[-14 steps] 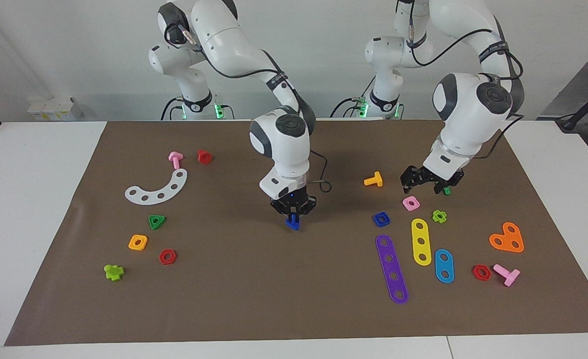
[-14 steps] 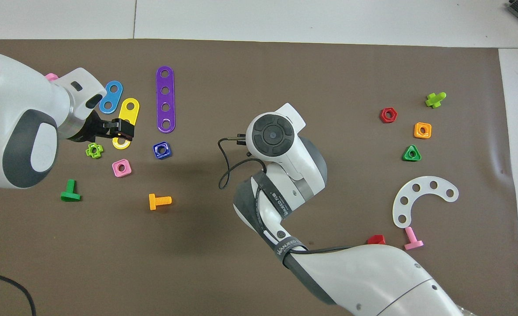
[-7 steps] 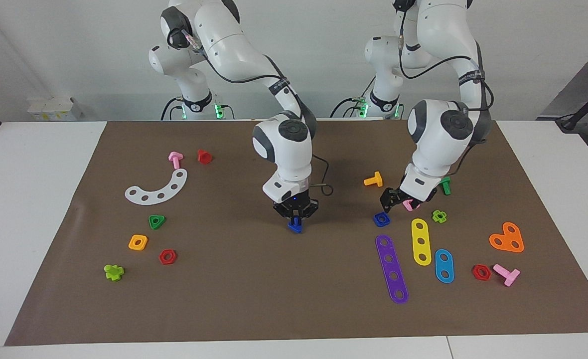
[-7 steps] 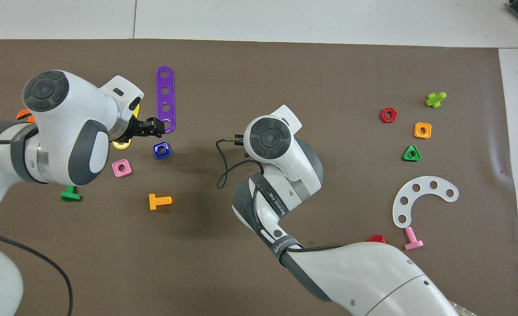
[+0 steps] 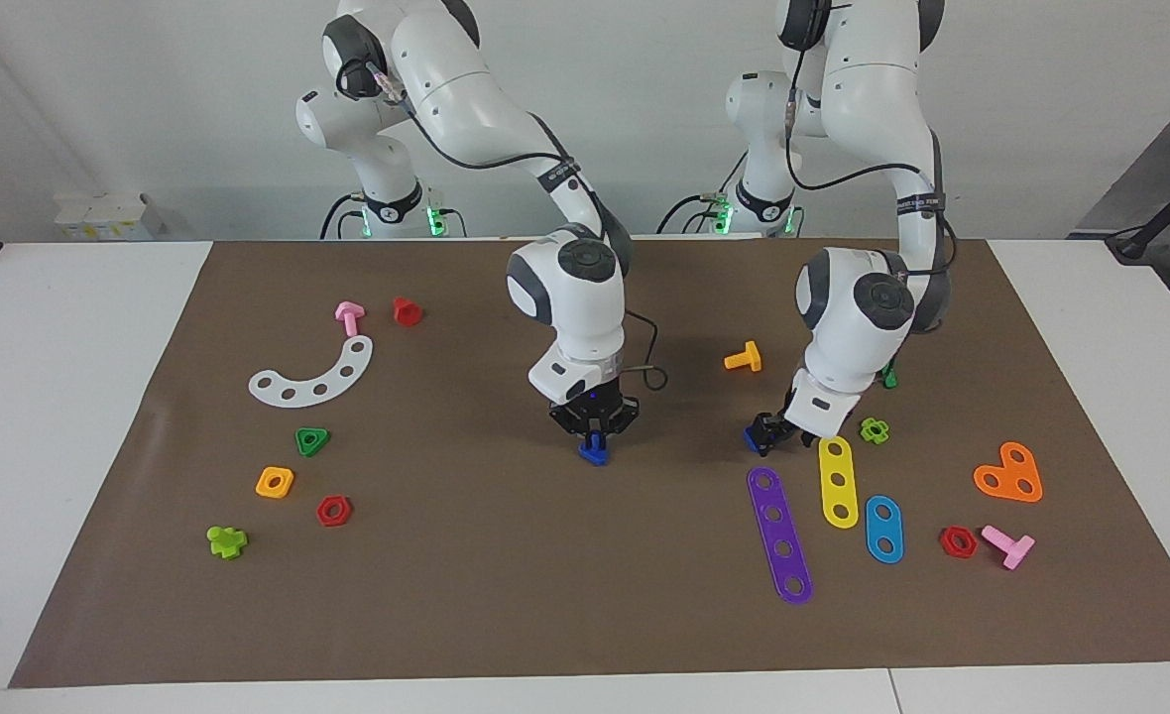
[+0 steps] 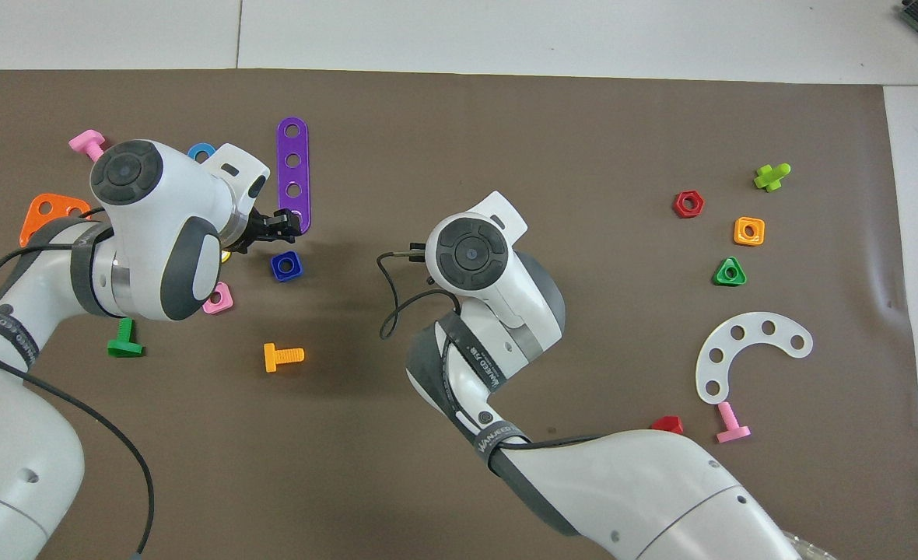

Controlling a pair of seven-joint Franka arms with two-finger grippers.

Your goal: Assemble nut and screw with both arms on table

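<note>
You see blue square plastic nut (image 6: 286, 266), blue plastic bolt (image 5: 593, 453) (both same deep blue), brown rectangular mat (image 5: 545, 555), white jointed arms (image 5: 575, 297).

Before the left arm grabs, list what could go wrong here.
1. The left end effector is low at the blue nut, with the purple strip close by; it may nudge that.
2. The right end effector grips the blue screw by little; it could slip.
</note>
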